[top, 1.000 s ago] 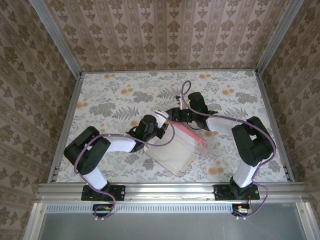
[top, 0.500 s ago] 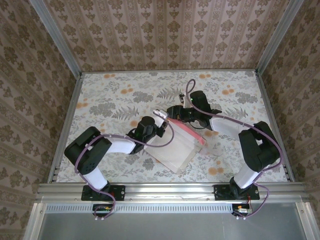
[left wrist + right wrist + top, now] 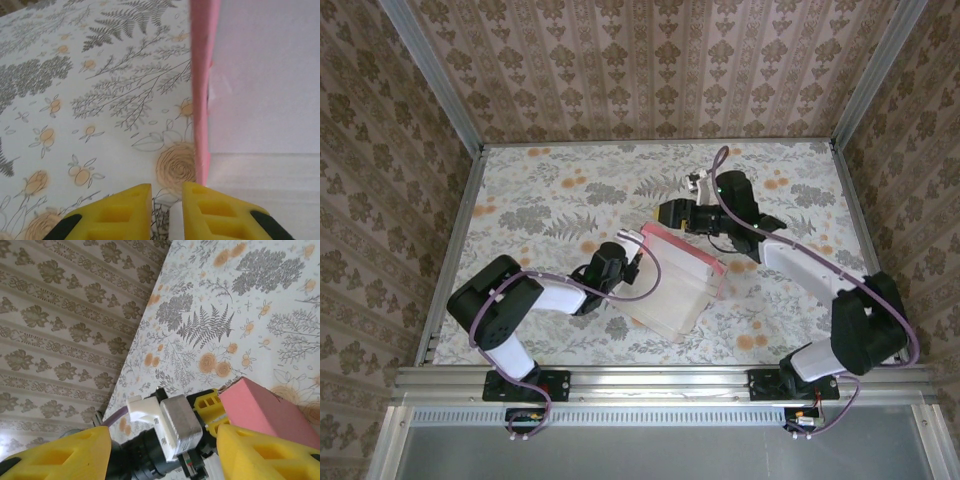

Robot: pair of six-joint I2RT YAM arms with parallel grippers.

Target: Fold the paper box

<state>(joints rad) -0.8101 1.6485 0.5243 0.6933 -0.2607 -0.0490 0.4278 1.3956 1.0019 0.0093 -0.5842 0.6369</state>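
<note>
Paper box (image 3: 675,285), centre frame, gripper at its left edge.
Left gripper (image 3: 166,192) slightly open beside it; right gripper (image 3: 665,213) gapes empty off its upper edge; worktop (image 3: 540,190) open upper left.

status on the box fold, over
Left gripper slightly open at paper box edge. Right gripper open, off it. Box partly folded, pink flap raised. Nothing in the way.

My right pincer (image 3: 668,213) has opened wider and backed off the paper box (image 3: 675,285), toward the far side of the counter (image 3: 540,200). The box has slid a little.
</note>
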